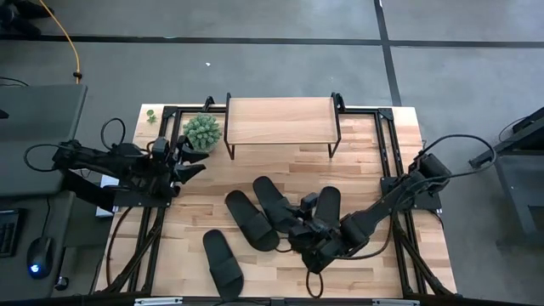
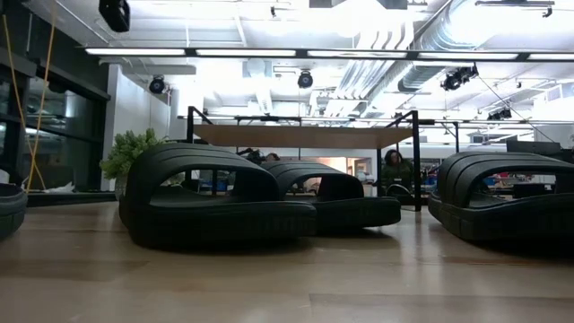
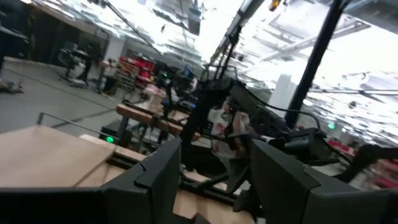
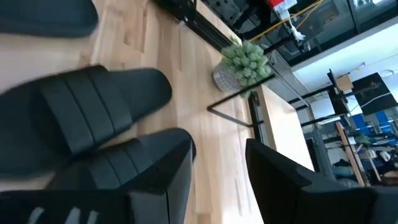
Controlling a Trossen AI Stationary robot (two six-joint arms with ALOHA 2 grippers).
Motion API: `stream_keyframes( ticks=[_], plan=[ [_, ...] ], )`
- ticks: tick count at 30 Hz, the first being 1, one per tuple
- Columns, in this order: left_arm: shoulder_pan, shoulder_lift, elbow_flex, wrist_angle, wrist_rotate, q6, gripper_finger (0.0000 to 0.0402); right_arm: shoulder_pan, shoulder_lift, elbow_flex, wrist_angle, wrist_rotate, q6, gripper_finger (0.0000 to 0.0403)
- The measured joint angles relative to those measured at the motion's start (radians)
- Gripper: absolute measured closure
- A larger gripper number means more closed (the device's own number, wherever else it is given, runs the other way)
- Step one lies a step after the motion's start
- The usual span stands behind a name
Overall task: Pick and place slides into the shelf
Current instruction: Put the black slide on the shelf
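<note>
Looking down, we see four black slides (image 1: 252, 219) lying on the worktop (image 1: 365, 161) in front of the shelf (image 1: 280, 121). Our right gripper (image 1: 308, 231), fingers parted and empty, hovers over the middle slides; our left gripper (image 1: 194, 157), also open, waits beside the potted plant (image 1: 202, 132).

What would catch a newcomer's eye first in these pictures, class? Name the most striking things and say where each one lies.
Four black slides lie scattered on the near half of the wooden table, three bunched in the middle and one alone nearer the front edge. The right tool, fingers open, hovers well above that bunch. Behind them the shelf stands at the far edge with nothing on top, a small green plant beside it, and the left tool waits near that plant.
</note>
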Motion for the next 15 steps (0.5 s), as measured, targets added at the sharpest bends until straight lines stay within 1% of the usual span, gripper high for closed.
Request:
stream_keyframes(
  ticks=[5, 10, 15],
  plan=[
    [0.000, 0.060, 0.029, -0.008, 0.086, -0.017, 0.0224, 0.000, 0.053, 0.000, 0.075, -0.016, 0.010, 0.0261],
    [0.000, 0.092, 0.052, -0.007, 0.093, -0.023, 0.0224, 0.002, 0.107, 0.000, 0.099, -0.038, 0.025, 0.0261],
    [0.000, 0.100, 0.060, -0.007, 0.083, -0.014, 0.0224, 0.003, 0.156, 0.000, 0.122, -0.059, 0.075, 0.0261]
  ],
)
